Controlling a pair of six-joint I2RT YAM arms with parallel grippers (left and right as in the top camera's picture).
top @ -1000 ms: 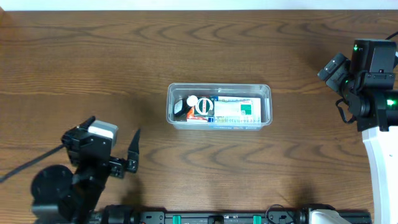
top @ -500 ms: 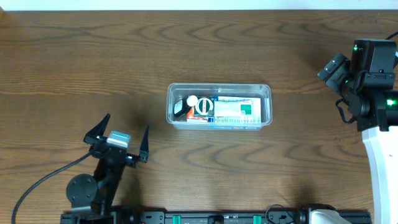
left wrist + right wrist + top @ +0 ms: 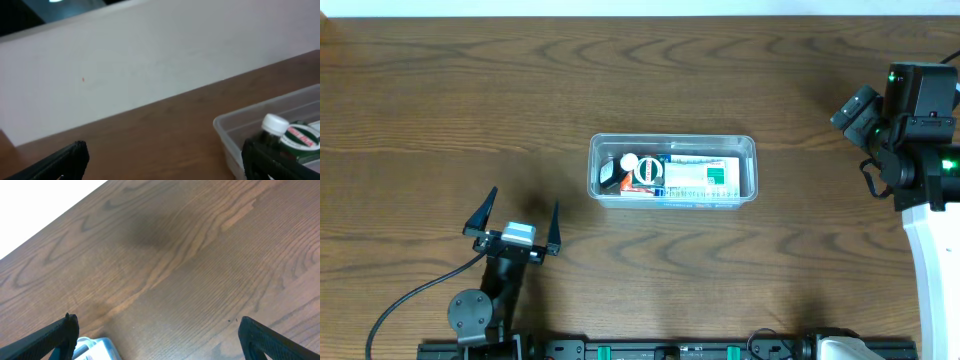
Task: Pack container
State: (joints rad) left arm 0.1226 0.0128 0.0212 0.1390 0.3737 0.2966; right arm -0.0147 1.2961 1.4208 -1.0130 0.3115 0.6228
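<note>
The clear plastic container (image 3: 672, 141) sits mid-table. Inside lie a green-and-white box (image 3: 700, 178), a small bottle with a white cap (image 3: 629, 161) and a round red-and-green labelled item (image 3: 647, 171). My left gripper (image 3: 520, 214) is open and empty, near the front edge, left of and below the container. In the left wrist view the container's corner (image 3: 225, 130) and the white-capped bottle (image 3: 274, 123) show at the right. My right arm (image 3: 905, 120) rests at the far right edge; its gripper (image 3: 160, 335) is open and empty over bare wood.
The wooden table (image 3: 470, 100) runs in all directions around the container. A white wall (image 3: 150, 60) stands behind the table in the left wrist view. A pale blue-white object (image 3: 97, 349) shows at the bottom left of the right wrist view.
My left arm has moved lower and turned its open fingers to point up the table. The right arm and the container have not moved.
</note>
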